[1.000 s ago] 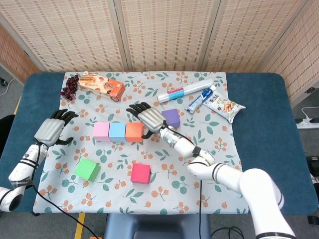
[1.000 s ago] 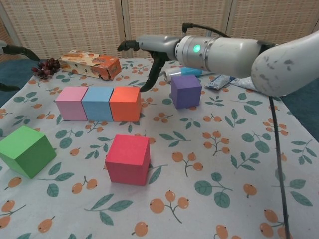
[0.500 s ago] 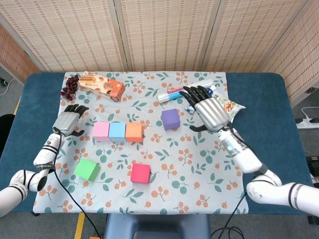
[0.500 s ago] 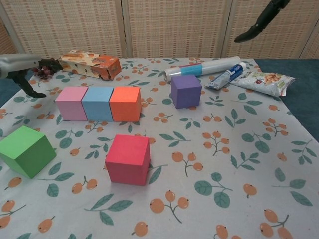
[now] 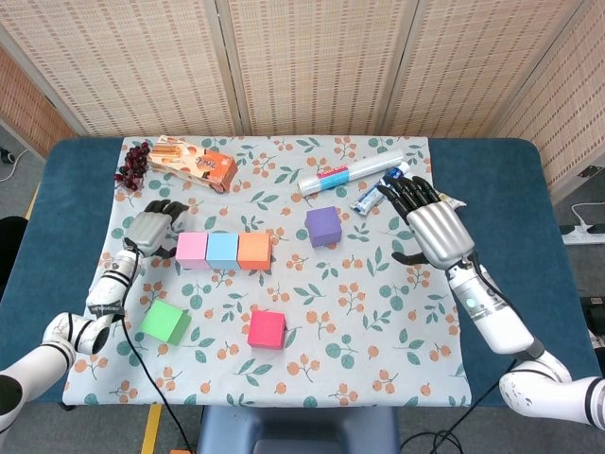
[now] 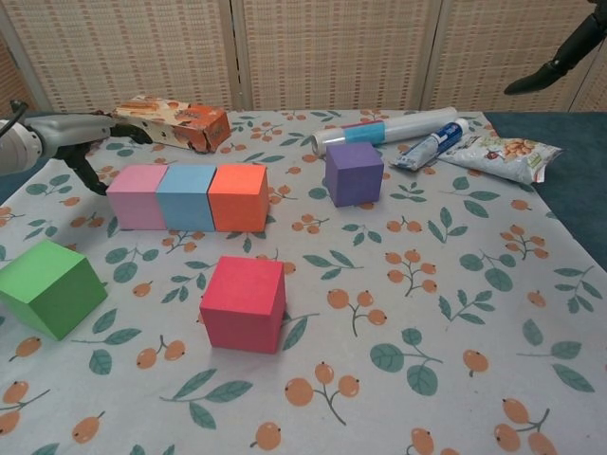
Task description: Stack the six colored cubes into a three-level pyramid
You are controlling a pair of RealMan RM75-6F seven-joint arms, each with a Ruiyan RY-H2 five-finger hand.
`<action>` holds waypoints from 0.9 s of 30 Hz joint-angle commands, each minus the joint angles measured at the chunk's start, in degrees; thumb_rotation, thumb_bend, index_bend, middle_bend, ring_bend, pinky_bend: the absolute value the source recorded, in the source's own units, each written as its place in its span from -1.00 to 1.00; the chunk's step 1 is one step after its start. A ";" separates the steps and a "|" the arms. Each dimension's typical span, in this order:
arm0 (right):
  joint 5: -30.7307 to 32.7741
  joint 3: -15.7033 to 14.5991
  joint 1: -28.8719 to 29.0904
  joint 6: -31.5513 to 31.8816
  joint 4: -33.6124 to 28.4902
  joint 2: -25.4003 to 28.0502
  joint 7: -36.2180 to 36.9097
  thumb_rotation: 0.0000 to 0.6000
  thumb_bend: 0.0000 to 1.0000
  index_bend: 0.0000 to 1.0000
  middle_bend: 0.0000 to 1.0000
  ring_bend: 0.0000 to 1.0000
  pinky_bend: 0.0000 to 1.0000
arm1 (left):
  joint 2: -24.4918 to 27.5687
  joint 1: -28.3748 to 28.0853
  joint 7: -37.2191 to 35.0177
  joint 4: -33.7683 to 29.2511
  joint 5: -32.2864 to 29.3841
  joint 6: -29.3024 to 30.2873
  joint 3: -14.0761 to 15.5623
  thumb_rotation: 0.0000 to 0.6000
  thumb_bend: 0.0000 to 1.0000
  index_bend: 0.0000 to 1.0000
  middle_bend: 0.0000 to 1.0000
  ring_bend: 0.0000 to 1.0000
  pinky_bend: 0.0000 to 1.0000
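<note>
No text can be read in either view. The orange cardboard snack box (image 6: 171, 121), the clear plastic-wrapped roll with its red and blue label band (image 6: 384, 131), the blue and white toothpaste tube (image 6: 432, 148) and the white snack bag (image 6: 501, 154) carry printing, but it is too small and blurred to make out.

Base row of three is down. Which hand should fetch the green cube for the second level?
Left, probably. The left hand hangs open beside the pink end of the row, on the same side as the green cube. The right hand is open too, but far across the cloth, beyond the purple cube.
</note>
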 commanded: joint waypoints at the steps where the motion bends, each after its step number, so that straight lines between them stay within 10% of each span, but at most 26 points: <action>1: -0.13 -0.06 -0.20 -0.11 0.17 0.07 -0.16 1.00 -0.91 -1.00 -1.00 -1.00 -1.00 | -0.32 -0.39 -0.63 0.12 0.49 0.09 0.19 1.00 -0.42 -0.78 -0.86 -1.00 -0.86; 27: -0.04 0.73 -2.65 0.27 -0.97 1.85 -0.88 1.00 -0.91 -1.00 -1.00 -1.00 -1.00 | -2.41 -3.65 -1.44 -1.25 0.54 -0.59 -0.63 1.00 -0.42 -0.78 -0.86 -1.00 -0.86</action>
